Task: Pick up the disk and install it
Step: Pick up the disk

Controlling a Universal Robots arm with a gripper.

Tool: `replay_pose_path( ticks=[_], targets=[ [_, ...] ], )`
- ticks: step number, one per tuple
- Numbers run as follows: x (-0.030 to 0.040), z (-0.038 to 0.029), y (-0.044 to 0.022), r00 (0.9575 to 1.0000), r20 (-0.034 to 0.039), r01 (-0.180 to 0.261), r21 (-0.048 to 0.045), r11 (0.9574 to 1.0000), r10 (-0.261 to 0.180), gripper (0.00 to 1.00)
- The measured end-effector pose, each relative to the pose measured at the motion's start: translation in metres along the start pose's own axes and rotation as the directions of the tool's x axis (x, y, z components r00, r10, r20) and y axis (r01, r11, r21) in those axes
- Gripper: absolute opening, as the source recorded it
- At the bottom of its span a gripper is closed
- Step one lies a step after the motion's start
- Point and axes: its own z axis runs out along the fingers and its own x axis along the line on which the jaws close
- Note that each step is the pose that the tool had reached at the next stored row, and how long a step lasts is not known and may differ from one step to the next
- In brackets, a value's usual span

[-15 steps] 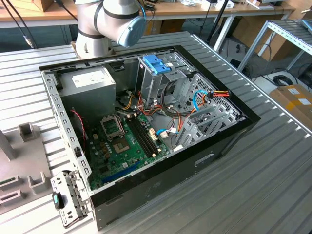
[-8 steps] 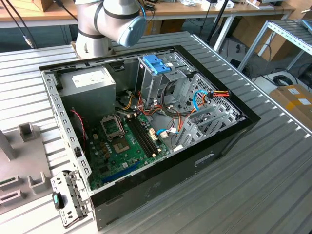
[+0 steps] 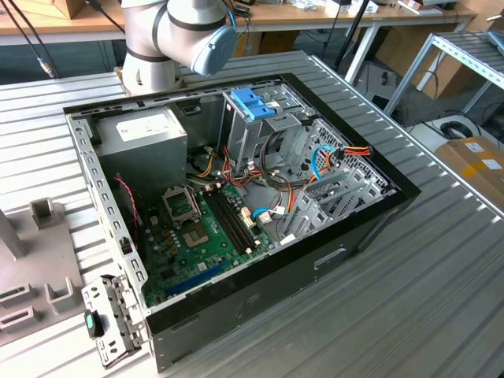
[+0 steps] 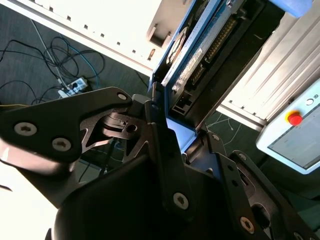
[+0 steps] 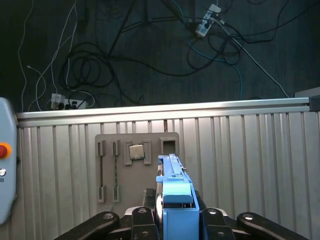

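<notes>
Table point(image 3: 441, 260): ribbed metal top. In the first wrist view, a dark floor point(image 5: 125, 50) beyond its edge, strewn with loose cables and power strips.

Computer case point(image 3: 370, 228): open, lying flat on the table. Inside are the green motherboard point(image 3: 197, 236), the grey power supply point(image 3: 146, 134) and an upright metal cage point(image 3: 252, 138) topped by a light blue tab point(image 3: 253, 102). Red, orange and blue wires point(image 3: 331, 157) crowd the bay just beside the cage.

Fixture plate point(image 5: 107, 170): grey, flat on the table, slotted. It holds a processor chip point(image 5: 136, 151).

Bracket point(image 3: 114, 323): bare metal, by the case's near corner.

Teach pendant point(image 4: 300, 130): pale, with a red button.

Arm point(image 3: 181, 31): base stands behind the case.

Gripper point(image 5: 176, 220): fingers point(image 4: 160, 140) clenched on the disk point(image 5: 175, 192). The disk is held edgewise, clear of the table and well apart from the case, with its blue rail and connector end showing.
</notes>
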Motion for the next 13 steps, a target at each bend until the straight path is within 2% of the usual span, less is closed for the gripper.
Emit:
replay_pose_path(
  ticks=[13],
  targets=[
    [0.0058, -0.0002, -0.0003, 1.0, 0.0, 0.0, -0.0001, 1.0, 0.0, 0.37]
  ],
)
